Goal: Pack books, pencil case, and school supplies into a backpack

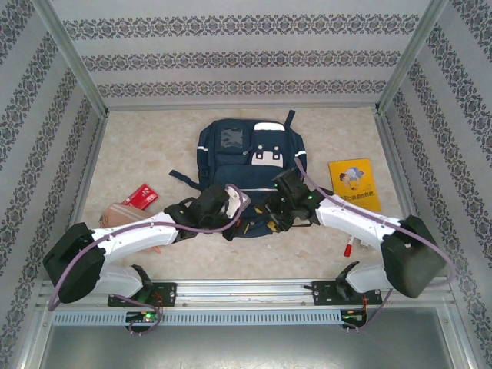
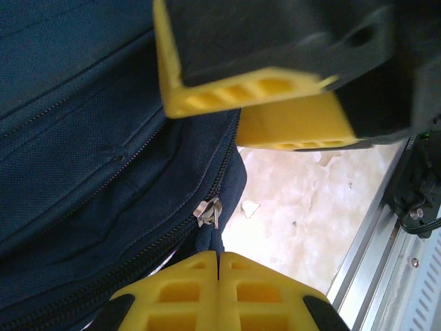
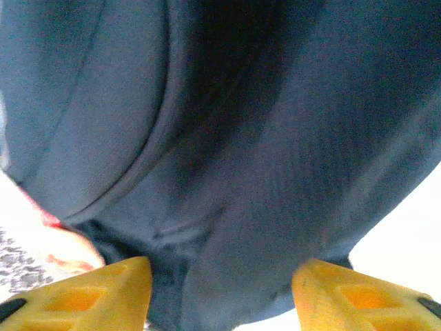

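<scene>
Two claws meet at the near end of a navy backpack [image 1: 246,150] that lies flat on the worktop [image 1: 154,146], its zipped edge turned toward the arms. That end is probably where the bag has to be opened before anything goes in.

The left claw [image 2: 219,272] is closed tight, finger against finger, with nothing to be seen between them. It sits just below the metal zip pull [image 2: 209,210], well placed to catch the pull.

The right claw [image 3: 220,276] stands about half open, one finger either side of a bulge of the bag's fabric. Whether it is pinching the cloth cannot be told. It looks set to steady or lift the bag while the zip is worked.

Everything to be packed waits outside the bag, within the arms' reach. There is one yellow book [image 1: 354,184], well out to the right of the right claw. One marker [image 1: 350,247] with a red cap lies behind that claw, beside its arm. One peach-pink pencil case [image 1: 114,215] lies well to the left of the left claw, partly under that arm. One red packet [image 1: 141,196] lies just beyond the case.

By this count, none of the four has gone in yet.
</scene>
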You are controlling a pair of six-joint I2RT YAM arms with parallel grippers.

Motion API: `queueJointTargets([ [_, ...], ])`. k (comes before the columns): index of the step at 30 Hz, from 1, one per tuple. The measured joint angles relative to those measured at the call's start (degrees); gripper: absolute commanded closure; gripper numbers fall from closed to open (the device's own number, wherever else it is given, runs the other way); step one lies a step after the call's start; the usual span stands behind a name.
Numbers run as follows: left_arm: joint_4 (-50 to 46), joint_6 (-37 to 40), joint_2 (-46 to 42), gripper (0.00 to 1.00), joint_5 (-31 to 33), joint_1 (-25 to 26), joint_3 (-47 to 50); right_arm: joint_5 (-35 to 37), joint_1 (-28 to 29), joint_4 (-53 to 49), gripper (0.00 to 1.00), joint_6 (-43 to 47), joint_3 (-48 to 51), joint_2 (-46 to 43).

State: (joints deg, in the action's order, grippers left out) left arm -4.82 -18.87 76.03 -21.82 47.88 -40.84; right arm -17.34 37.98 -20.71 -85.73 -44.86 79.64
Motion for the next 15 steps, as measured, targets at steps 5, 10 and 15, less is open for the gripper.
queueJointTargets([
  [5, 0.0, 1.5, -0.7, 0.70, -0.1, 0.0, 0.1, 0.6, 0.2, 1.9, 0.92, -1.1, 0.0, 2.5],
  [10, -0.1, 2.3, -2.5, 0.51, -0.6, 0.0, 1.0, 0.9, 0.4, 2.2, 0.93, -0.9, -0.2, 2.5],
  [15, -0.1, 3.0, -2.6, 0.40, -0.2, 0.0, 1.0, 0.9, 0.5, 2.3, 0.95, -0.9, -0.2, 2.4],
])
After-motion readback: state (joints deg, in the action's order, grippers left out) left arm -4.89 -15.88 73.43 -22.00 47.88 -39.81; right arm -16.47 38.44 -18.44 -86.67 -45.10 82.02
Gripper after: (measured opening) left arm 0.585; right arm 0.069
